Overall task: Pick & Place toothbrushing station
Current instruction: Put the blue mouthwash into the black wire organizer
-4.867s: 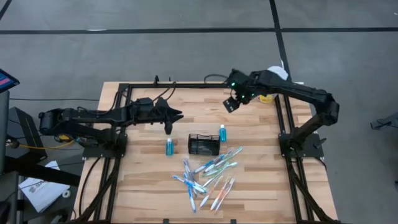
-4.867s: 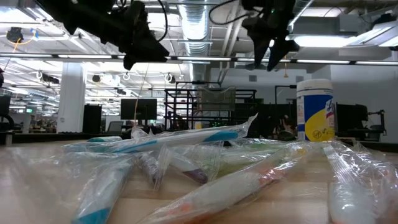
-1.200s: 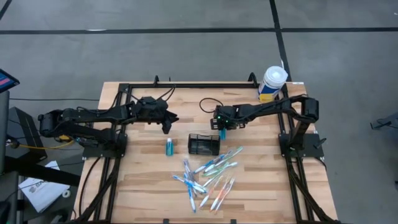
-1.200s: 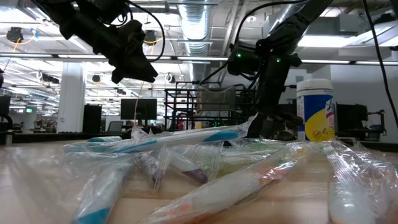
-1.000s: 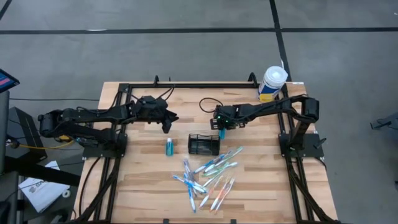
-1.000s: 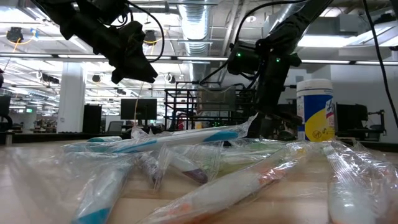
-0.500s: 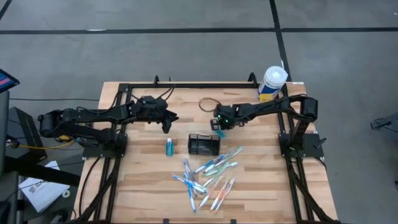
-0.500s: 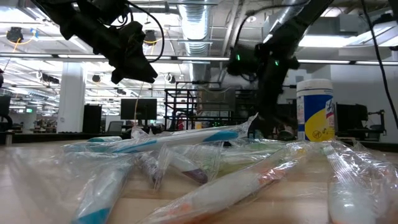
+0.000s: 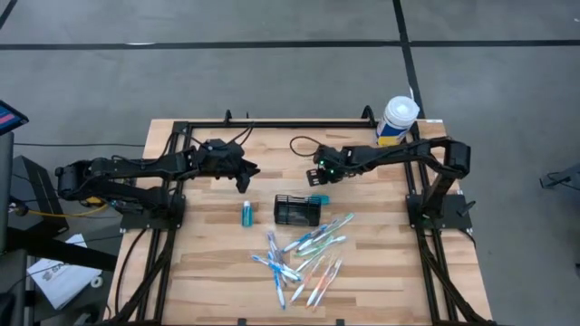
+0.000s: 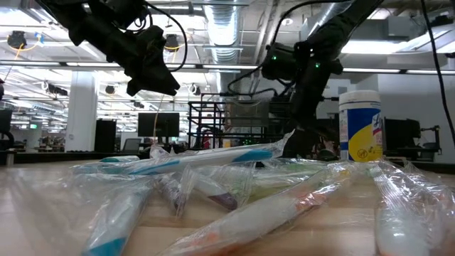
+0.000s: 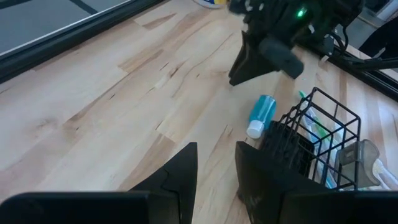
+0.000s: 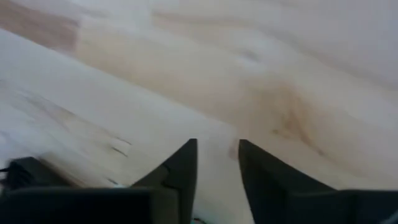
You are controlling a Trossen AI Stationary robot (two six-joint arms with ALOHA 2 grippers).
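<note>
1. The toothbrushing station (image 9: 297, 210), a black wire-mesh caddy, stands upright on the worktop (image 9: 208, 263), its long axis running left to right.
2. It is seen just below the right gripper (image 9: 319, 178), whose fingers are parted narrowly, nothing between them.
3. A small blue bottle (image 9: 317, 198) lies toppled between them.
4. The left gripper (image 9: 243, 185) is narrowly parted, empty.

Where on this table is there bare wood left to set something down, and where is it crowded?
Bare wood runs along the table left of the upright blue bottle, and at the front right corner. The middle is crowded: the black wire-mesh caddy, a fallen blue bottle beside it, and wrapped toothbrushes in front.
</note>
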